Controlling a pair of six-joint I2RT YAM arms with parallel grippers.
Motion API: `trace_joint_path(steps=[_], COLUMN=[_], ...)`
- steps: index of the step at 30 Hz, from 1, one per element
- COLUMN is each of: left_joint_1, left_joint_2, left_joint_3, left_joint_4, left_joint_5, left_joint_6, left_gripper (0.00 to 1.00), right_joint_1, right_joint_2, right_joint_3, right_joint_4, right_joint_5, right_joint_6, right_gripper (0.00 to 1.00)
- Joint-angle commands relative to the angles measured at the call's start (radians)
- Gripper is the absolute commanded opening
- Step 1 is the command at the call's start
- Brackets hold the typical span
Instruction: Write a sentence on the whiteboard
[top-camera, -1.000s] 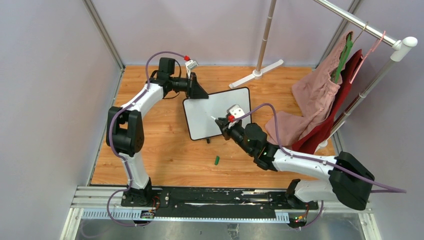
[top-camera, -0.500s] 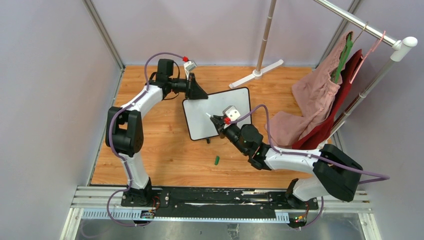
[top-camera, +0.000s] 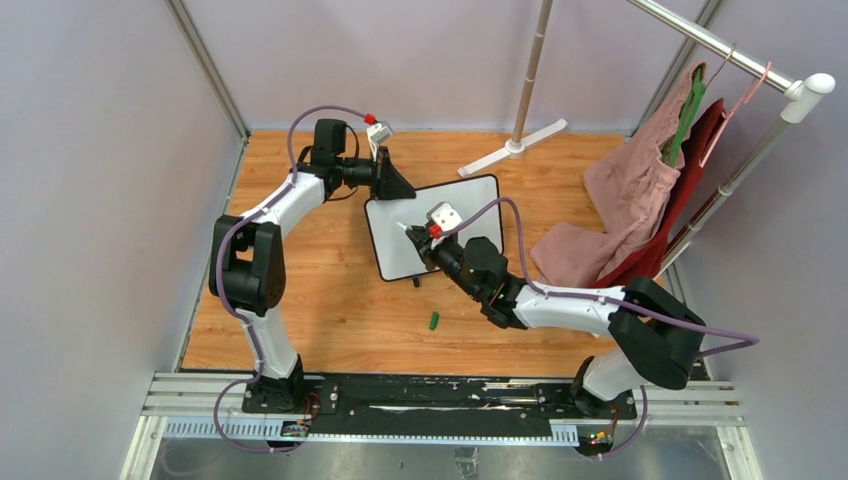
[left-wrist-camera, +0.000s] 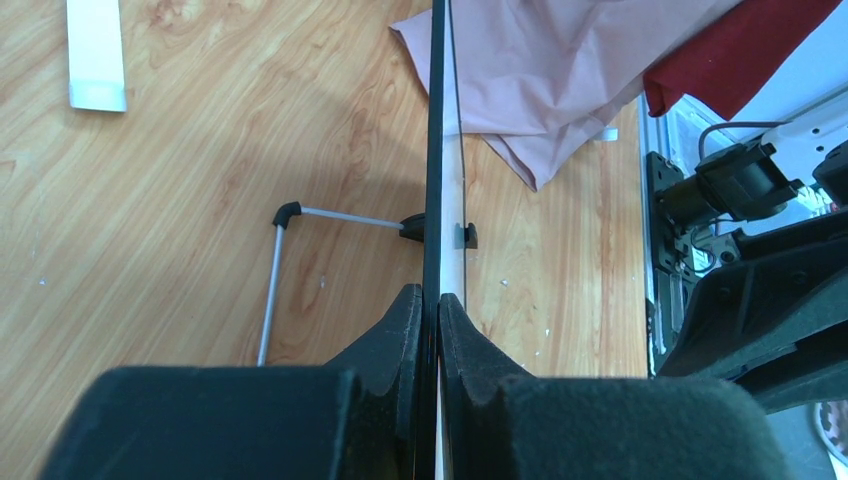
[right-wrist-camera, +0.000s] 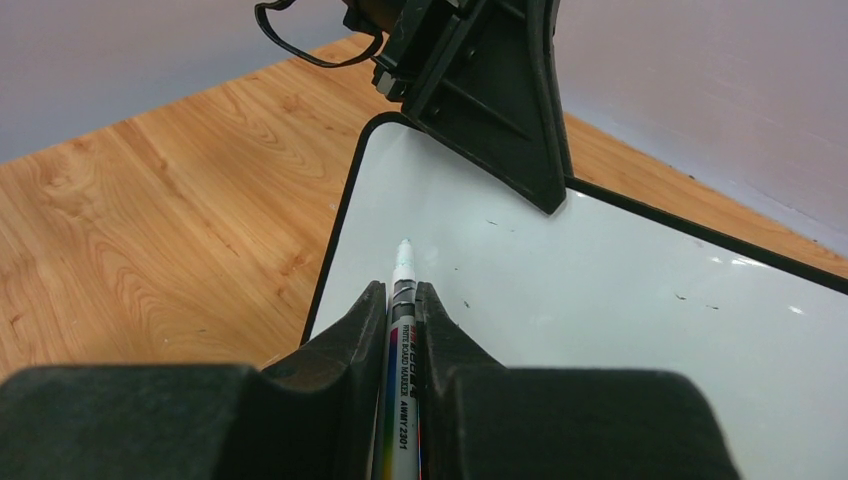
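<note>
Top external view is showing the whiteboard (top-camera: 455, 197) sitting near the middle of the wooden table (top-camera: 330, 300), turned askew to the table's edges. The left gripper (top-camera: 395, 186) is pinching the board's far left corner, its jaws pressing together on the thin black rim. The right gripper (right-wrist-camera: 400, 325) is clamping a white marker (right-wrist-camera: 402, 285) between its jaws. The marker's tip is pointing at the board's white face close to its left edge, just beside the left gripper; whether the tip is touching the face I cannot tell. A small green piece (top-camera: 434, 320) is lying on the table between the board and the near edge. A pink cloth (top-camera: 620, 190) and a red cloth (top-camera: 690, 170) are hanging by the table's right edge.
</note>
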Motion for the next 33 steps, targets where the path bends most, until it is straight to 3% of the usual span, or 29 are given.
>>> trace_joint_path(steps=[1, 33], left_joint_1=[-0.006, -0.004], left_joint_2=[-0.009, -0.018], left_joint_3=[-0.039, -0.050], left_joint_4=[-0.038, -0.027], left_joint_5=[-0.037, -0.054], left_joint_6=[0.019, 0.009], left_gripper=[0.01, 0.00], right_joint_1=[0.013, 0.011], right_joint_2=[0.043, 0.205], right_joint_3=[0.058, 0.190], right_joint_4=[-0.004, 0.021], right_joint_5=[0.009, 0.075], right_joint_6=[0.015, 0.020], right_gripper=[0.00, 0.00])
